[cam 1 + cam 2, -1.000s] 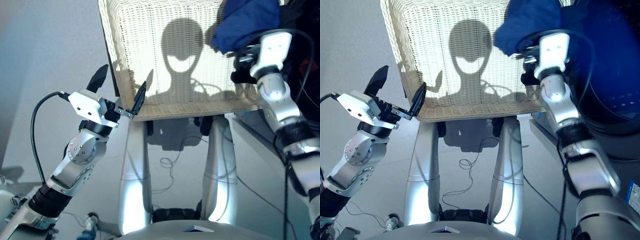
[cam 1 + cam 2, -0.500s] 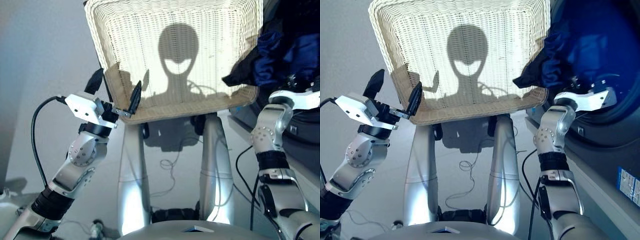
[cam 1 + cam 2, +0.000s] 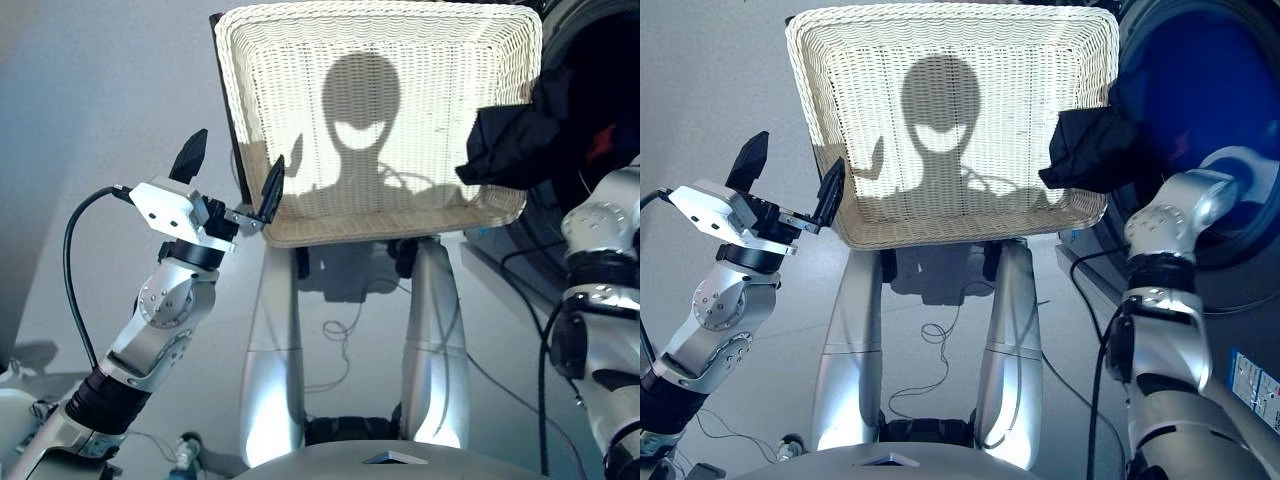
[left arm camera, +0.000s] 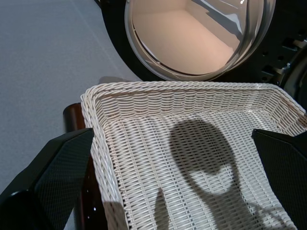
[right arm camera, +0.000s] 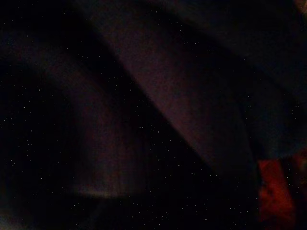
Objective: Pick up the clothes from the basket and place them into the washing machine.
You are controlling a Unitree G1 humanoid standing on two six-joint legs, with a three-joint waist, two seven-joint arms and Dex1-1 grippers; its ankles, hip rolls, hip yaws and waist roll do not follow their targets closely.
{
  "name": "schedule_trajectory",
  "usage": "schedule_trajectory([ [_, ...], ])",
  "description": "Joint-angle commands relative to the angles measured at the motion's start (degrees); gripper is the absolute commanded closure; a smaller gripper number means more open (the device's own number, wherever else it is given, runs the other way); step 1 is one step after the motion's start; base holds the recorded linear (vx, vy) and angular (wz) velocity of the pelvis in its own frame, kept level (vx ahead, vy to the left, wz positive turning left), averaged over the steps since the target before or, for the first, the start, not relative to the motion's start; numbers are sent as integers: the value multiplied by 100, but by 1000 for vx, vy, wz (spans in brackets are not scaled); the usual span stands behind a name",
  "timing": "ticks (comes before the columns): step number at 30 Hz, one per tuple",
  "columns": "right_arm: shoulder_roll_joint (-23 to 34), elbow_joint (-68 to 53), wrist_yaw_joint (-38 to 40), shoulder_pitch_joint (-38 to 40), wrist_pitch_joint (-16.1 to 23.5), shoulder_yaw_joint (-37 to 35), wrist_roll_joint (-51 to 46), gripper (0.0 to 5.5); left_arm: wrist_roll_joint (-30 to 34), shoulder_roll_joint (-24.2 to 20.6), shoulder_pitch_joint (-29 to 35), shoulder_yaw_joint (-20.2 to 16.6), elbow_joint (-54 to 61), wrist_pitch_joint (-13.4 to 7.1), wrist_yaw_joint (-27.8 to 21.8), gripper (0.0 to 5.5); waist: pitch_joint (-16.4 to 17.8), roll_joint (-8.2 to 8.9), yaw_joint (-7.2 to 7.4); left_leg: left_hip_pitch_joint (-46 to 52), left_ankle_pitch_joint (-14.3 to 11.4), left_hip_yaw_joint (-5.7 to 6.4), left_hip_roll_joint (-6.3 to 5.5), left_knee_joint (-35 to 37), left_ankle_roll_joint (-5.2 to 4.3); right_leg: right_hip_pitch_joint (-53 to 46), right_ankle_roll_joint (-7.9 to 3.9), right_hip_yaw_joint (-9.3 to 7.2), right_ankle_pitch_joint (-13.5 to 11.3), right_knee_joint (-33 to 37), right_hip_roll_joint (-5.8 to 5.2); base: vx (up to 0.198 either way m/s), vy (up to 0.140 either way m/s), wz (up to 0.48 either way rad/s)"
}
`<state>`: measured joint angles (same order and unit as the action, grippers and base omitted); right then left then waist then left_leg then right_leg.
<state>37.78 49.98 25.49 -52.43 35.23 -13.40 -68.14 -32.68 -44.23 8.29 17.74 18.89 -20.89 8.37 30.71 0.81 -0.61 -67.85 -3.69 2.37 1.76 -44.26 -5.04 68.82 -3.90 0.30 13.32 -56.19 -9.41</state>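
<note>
Hovering: left tool [image 3: 232, 186] hangs at the basket's near left corner, its two black fingers [image 3: 272, 188] spread wide and holding nothing.
Basket: the cream-white woven basket [image 3: 300, 60] lies just ahead of the left tool, its inner finger close beside the rim; whether it touches cannot be told.
Basket floor: bare wicker across the middle and the left.
Black garment: a black garment [image 3: 515, 145] drapes over the basket's right rim, well away from the left tool, on the right arm's side.
Washing machine: the dark grey washing machine [image 3: 1240, 250] stands beyond that garment, at the right arm [image 3: 1165, 235].
Door: from the left wrist, the round glass door [image 4: 196, 38] shows just past the basket's far rim.
Machine's inside: a smooth, blue-lit interior shows through the round porthole above the right arm.
Coral garment: a coral red patch [image 5: 276, 194] shows in the dark in front of the right wrist camera.
Right tool: hidden inside the machine's opening; whether its fingers are spread or pressed together cannot be told.
</note>
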Motion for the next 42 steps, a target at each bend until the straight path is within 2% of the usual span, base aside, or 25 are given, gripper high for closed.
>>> schedule_trajectory([
  [1, 1789, 458, -285, -777, 23, 319, -84, 550, -20, -2, -36, -104, 547, -375, -92, 0, -92, -53, 117, 197, -238, -255, 40, -28, 106, -128, -140, -95, -595, 733, 145, 0, 0, 0],
  [5, 2407, 1279, -411, -1463, -356, 847, -212, 550, -84, -62, -38, -86, 592, -390, -130, 0, -92, -60, 89, 200, -252, -250, 44, -66, 97, -127, -152, -94, -592, 686, 142, 0, 0, 0],
  [9, 2664, 1548, -410, -1826, -450, 1095, -317, 550, -113, -81, -95, -139, 649, -386, -110, 0, -92, -64, 94, 183, -250, -252, 43, -103, 90, -115, -155, -94, -596, 660, 148, 0, 0, 0],
  [18, 2569, 1672, -350, -2004, -431, 1168, -474, 539, -85, -53, -65, -128, 677, -343, -27, 0, -92, -62, 118, 157, -247, -263, 22, -151, 92, -106, -167, -92, -623, 627, 153, 0, 0, 0],
  [19, 2539, 1651, -331, -2017, -421, 1177, -459, 0, -82, -44, -47, -130, 680, -344, -22, 0, -92, -67, 118, 146, -243, -261, 18, -157, 95, -96, -169, -95, -627, 619, 150, 0, 0, 0],
  [24, 2377, 1507, -316, -2015, -388, 1193, -426, 0, -81, -31, 11, -132, 682, -355, 13, 0, -92, -72, 126, 107, -180, -268, 23, -106, 113, -62, -158, -80, -691, 678, 152, 0, 0, 0],
  [28, 2238, 1383, -387, -1912, -387, 1217, -380, 0, -104, 10, 4, -114, 662, -356, 14, 0, -92, -76, 122, 133, -231, -280, 31, -132, 113, -80, -163, -62, -664, 665, 161, 0, 0, 0],
  [32, 1975, 1011, -503, -1590, -286, 1142, -361, 0, -114, 70, 16, -111, 662, -356, -1, 0, -92, -74, 146, 134, -231, -287, 32, -120, 125, -73, -158, -53, -673, 688, 182, 0, 0, 0],
  [34, 1767, 596, -523, -1263, -258, 1119, -121, 0, -93, 135, 21, -114, 640, -346, -1, 0, -92, -65, 167, 124, -222, -293, 35, -114, 132, -71, -156, -58, -683, 708, 183, 0, 0, 0],
  [37, 1682, -397, -525, -474, -388, 1331, 838, 0, 9, 136, 1, -176, 586, -377, -48, 0, -92, -2, 207, 122, -193, -292, 52, -58, 147, -73, -161, -68, -717, 770, 188, 0, 0, 0],
  [42, 1156, -2021, -613, 978, -328, 1044, 1630, 0, 141, 110, -160, -370, 598, -382, -76, 0, -92, 94, 280, 128, -174, -292, 48, -18, 176, -76, -151, -73, -738, 817, 212, 0, 0, 0],
])
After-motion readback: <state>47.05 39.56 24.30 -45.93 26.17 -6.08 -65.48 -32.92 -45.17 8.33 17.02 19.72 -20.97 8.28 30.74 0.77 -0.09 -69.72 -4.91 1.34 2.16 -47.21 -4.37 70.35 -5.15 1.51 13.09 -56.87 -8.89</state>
